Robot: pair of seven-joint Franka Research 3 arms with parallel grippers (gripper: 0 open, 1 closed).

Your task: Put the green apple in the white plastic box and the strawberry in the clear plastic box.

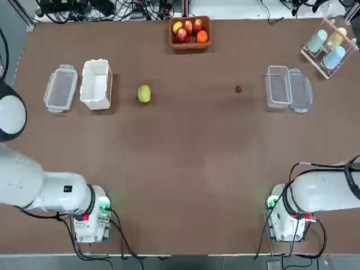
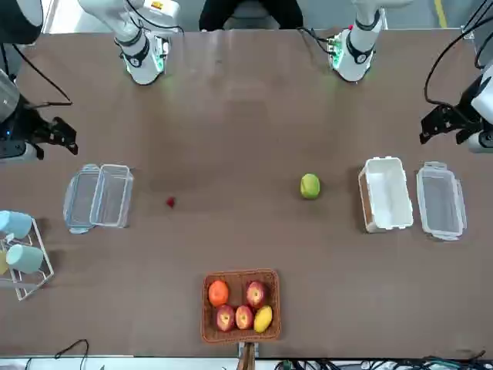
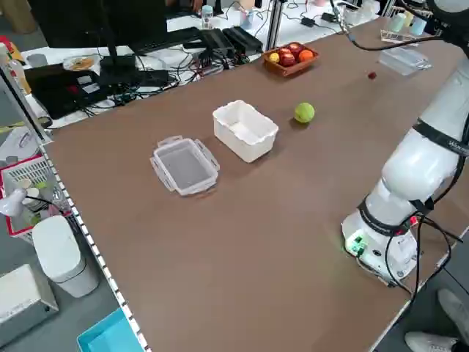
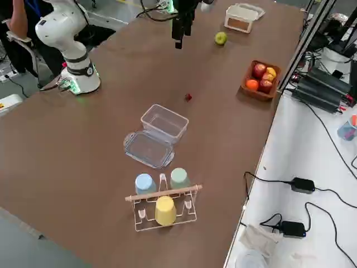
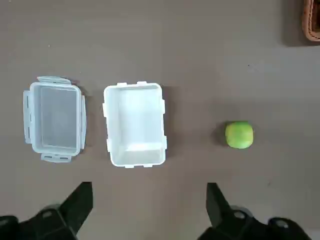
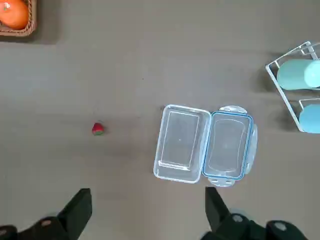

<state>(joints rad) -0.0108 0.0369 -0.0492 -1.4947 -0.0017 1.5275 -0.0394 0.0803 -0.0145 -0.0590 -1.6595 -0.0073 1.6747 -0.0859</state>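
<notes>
The green apple [image 1: 144, 94] lies on the brown table just right of the white plastic box [image 1: 96, 84], which stands with nothing in it. The strawberry [image 1: 238, 89] lies to the left of the clear plastic box [image 1: 278, 86], whose bluish lid piece [image 1: 300, 90] is folded out beside it. My left gripper [image 5: 149, 186] hangs open high above the table, on the near side of the white plastic box [image 5: 134, 124] and the apple [image 5: 239, 135]. My right gripper [image 6: 147, 190] is open too, high over the table on the near side of the strawberry [image 6: 98, 129] and the clear plastic box [image 6: 180, 143].
A lone clear lid lies left of the white box. A basket [image 1: 190, 32] of red, yellow and orange fruit sits at the far middle edge. A wire rack with cups [image 1: 331, 45] stands at the far right corner. Both arm bases [image 1: 90, 216] stand near the front edge.
</notes>
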